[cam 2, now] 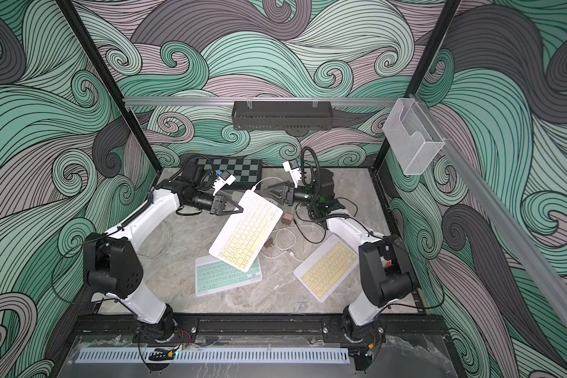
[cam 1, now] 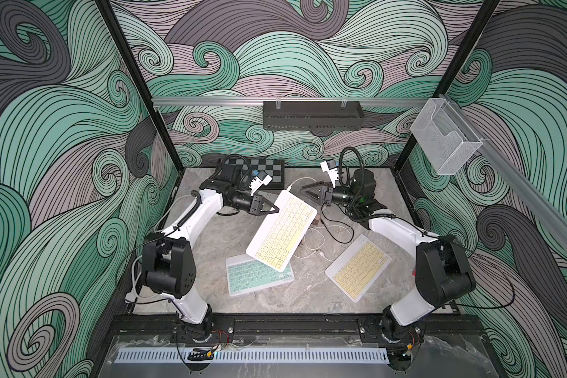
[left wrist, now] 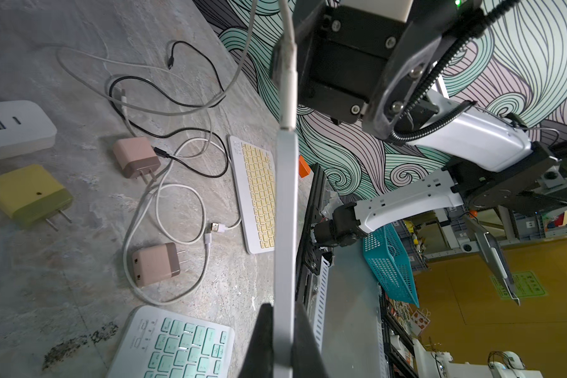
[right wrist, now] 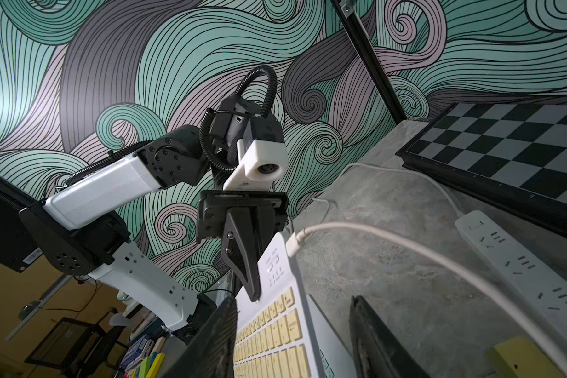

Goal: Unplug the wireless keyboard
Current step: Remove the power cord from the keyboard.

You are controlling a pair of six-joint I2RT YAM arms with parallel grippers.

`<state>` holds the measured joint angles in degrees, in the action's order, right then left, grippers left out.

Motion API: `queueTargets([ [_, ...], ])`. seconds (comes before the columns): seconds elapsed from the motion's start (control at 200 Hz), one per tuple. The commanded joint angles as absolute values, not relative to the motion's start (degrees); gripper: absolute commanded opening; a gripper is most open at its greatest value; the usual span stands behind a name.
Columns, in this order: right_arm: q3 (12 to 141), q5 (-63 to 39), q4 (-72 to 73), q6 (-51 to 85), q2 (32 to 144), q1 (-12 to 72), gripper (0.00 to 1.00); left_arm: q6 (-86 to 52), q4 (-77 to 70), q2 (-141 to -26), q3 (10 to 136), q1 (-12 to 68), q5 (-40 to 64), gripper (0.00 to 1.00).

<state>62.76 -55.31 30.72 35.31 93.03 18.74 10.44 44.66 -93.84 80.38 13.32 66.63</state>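
The left gripper [cam 1: 274, 209] is clamped shut on the left edge of the white keyboard with yellow keys [cam 1: 282, 229]. It holds the keyboard raised and tilted at the centre of both top views, over a green keyboard [cam 1: 252, 278] lying flat on the stone table [cam 1: 210, 235]. The right gripper [cam 1: 305, 193], just right of the keyboard's upper corner, has its jaws about half apart and grips nothing; in the right wrist view that corner sits between its fingers [right wrist: 220, 333]. A white cable [right wrist: 406, 250] is plugged into the keyboard's upper edge, and a second yellow keyboard [cam 1: 357, 266] lies at lower right.
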Motion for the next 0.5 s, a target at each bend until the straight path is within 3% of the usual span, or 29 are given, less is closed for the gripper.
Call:
queueTargets([
  [0.0, 65.6, -57.1, 29.6, 35.6, 94.3, 20.4, 0.54, 9.3, 42.5, -90.3, 80.0, 13.8, 68.5, 0.0],
  [0.325, 69.1, -58.3, 29.5, 36.4, 97.2, 23.4, 0.39, 10.4, 44.2, -90.6, 80.1, 15.3, 68.7, 0.0],
  [0.49, 69.1, -58.5, 29.5, 36.4, 97.4, 23.6, 0.23, 11.2, 45.0, -91.1, 80.7, 15.8, 69.1, 0.0],
])
